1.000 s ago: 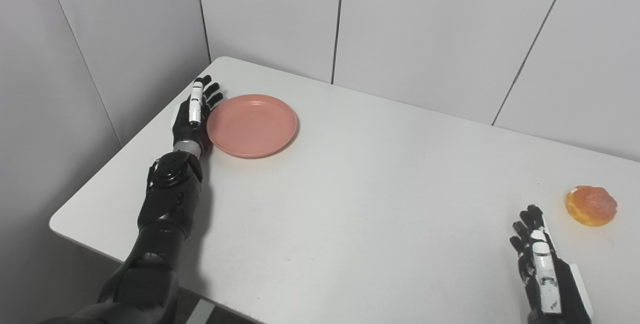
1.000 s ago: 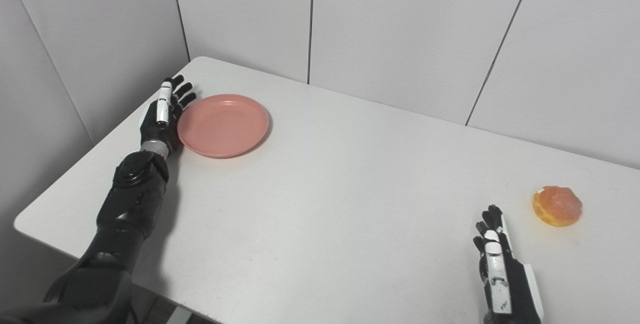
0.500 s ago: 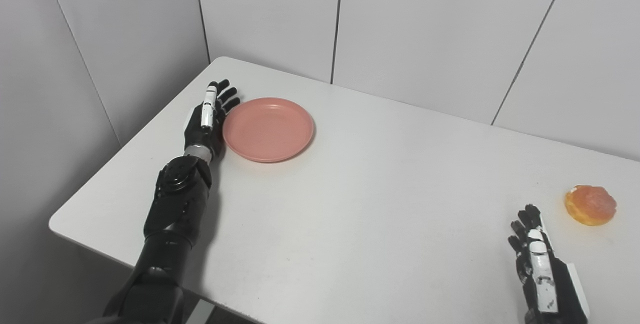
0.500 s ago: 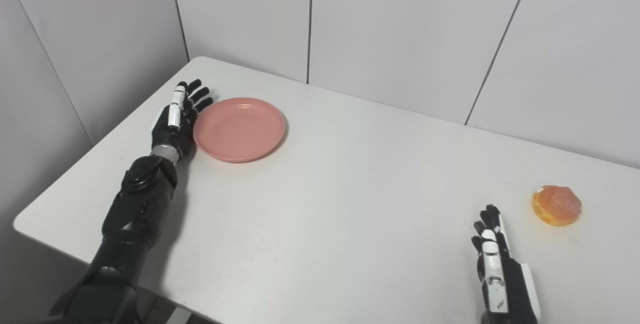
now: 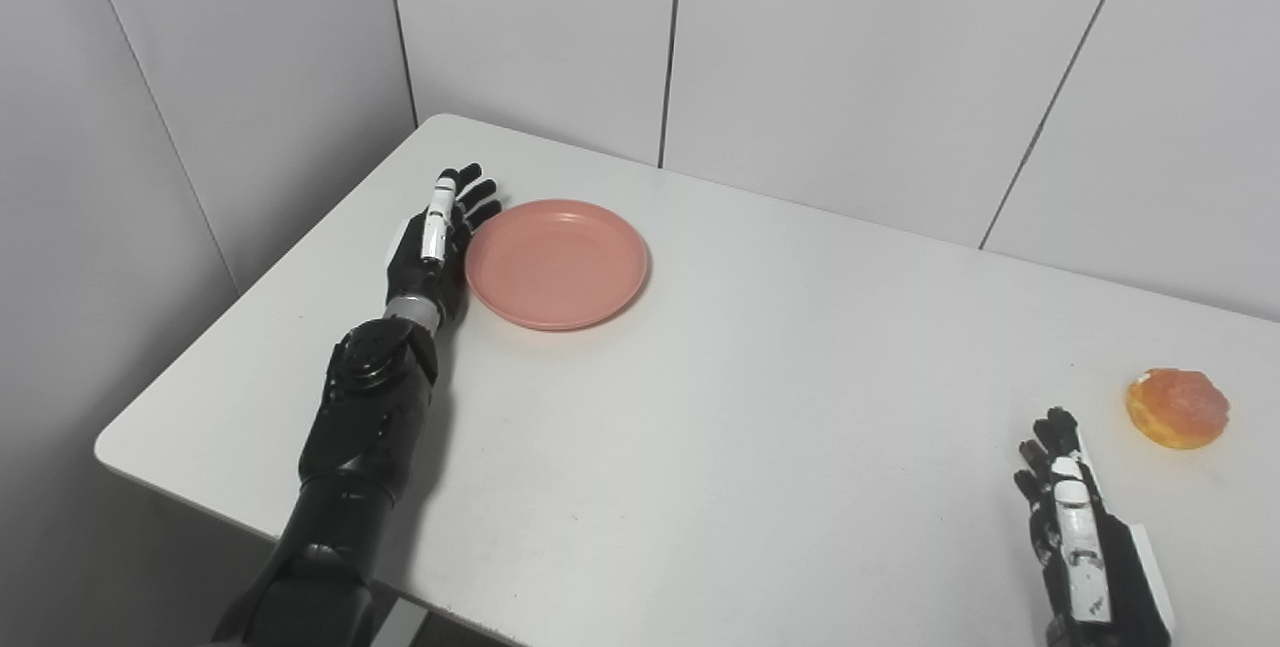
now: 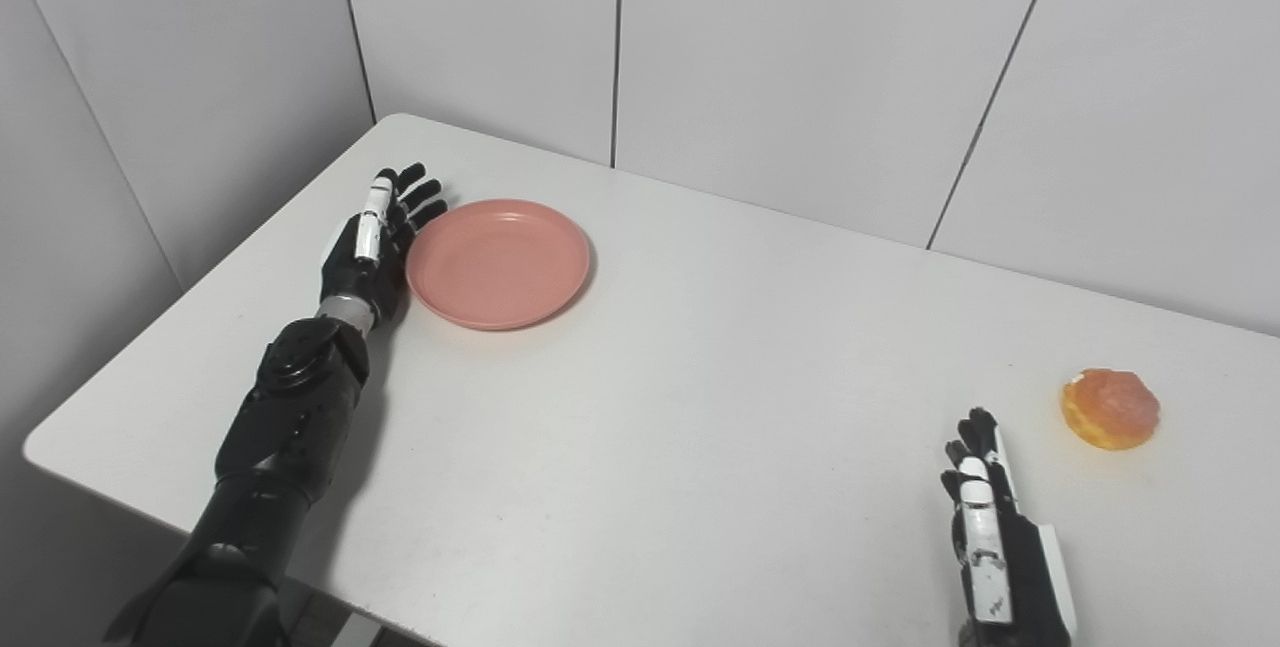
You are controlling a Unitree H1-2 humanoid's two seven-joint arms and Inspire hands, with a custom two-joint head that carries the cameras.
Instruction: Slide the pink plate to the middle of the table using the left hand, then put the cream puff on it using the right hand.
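A pink plate [image 5: 556, 263] lies flat and bare on the white table [image 5: 760, 407], left of centre. My left hand [image 5: 433, 245] stands on edge against the plate's left rim, fingers straight and apart, holding nothing. An orange glazed cream puff [image 5: 1177, 408] rests near the table's right edge. My right hand [image 5: 1080, 537] hovers low at the bottom right, open, a short way in front of and to the left of the puff, not touching it.
Grey panelled walls close off the table's far side and its left side. The table's left corner and front edge lie close to my left forearm [image 5: 365, 417].
My left hand has pushed the pink plate to the right, toward the table's middle, staying against its left rim. The right hand has sunk slightly; the cream puff has stayed put.
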